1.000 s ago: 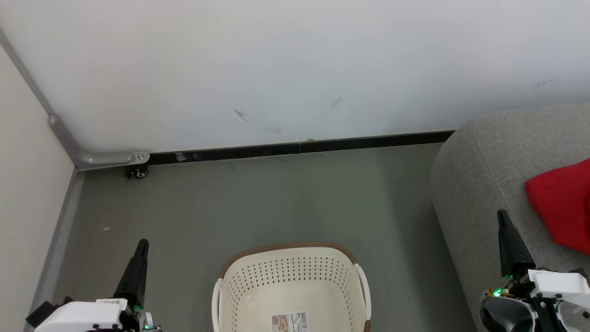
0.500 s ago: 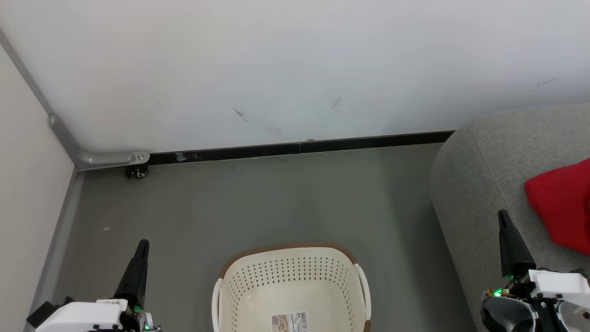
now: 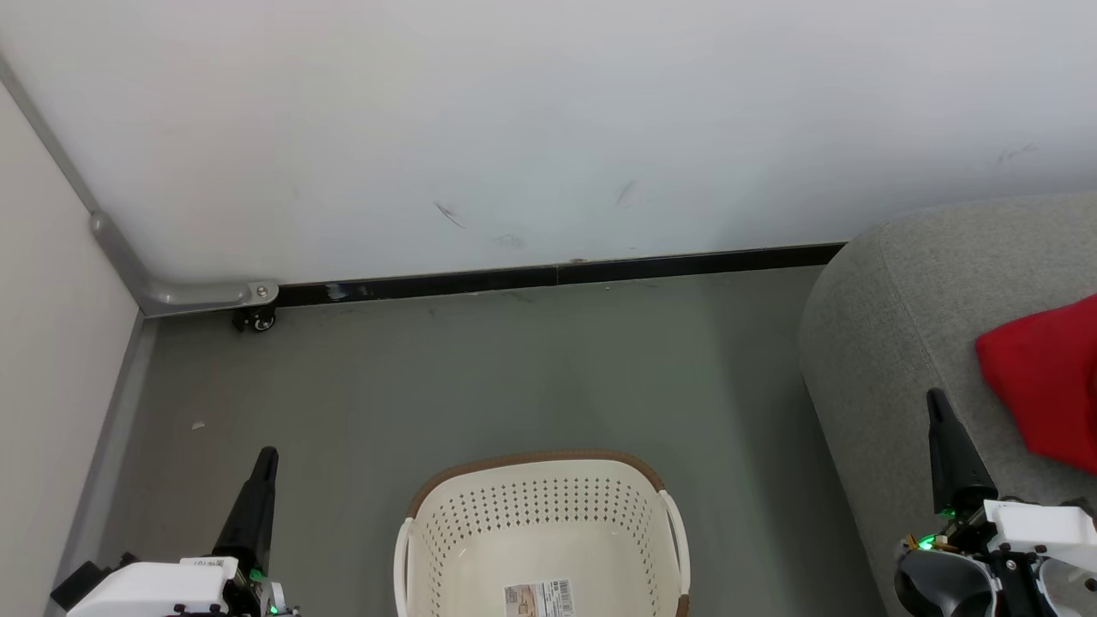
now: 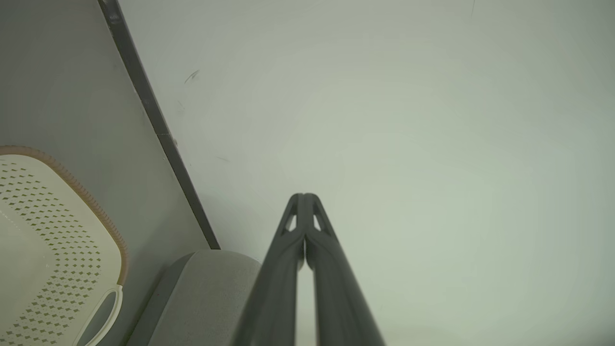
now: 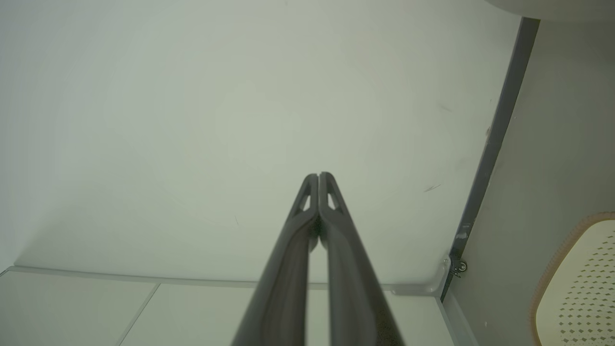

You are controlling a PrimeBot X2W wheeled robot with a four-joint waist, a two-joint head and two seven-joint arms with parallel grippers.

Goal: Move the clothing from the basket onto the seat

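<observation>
The cream basket (image 3: 542, 480) with its brown rim stands on the floor at the bottom middle of the head view; its inside shows just a paper label. Red clothing (image 3: 1046, 381) lies on the grey seat (image 3: 891, 317) at the right edge. My left gripper (image 3: 267, 452) is shut at the lower left, left of the basket. My right gripper (image 3: 934, 396) is shut at the lower right, over the seat's front, left of the clothing. In the wrist views both grippers (image 4: 304, 196) (image 5: 318, 175) point at the white wall with tips together, holding nothing. The basket's rim also appears in these views (image 4: 81, 192) (image 5: 562, 245).
A white wall (image 3: 548, 128) with a dark baseboard (image 3: 557, 274) runs behind. A pale panel (image 3: 43, 360) on a grey frame with a small caster (image 3: 255, 320) stands at the left. Grey floor (image 3: 514, 377) lies between basket and wall.
</observation>
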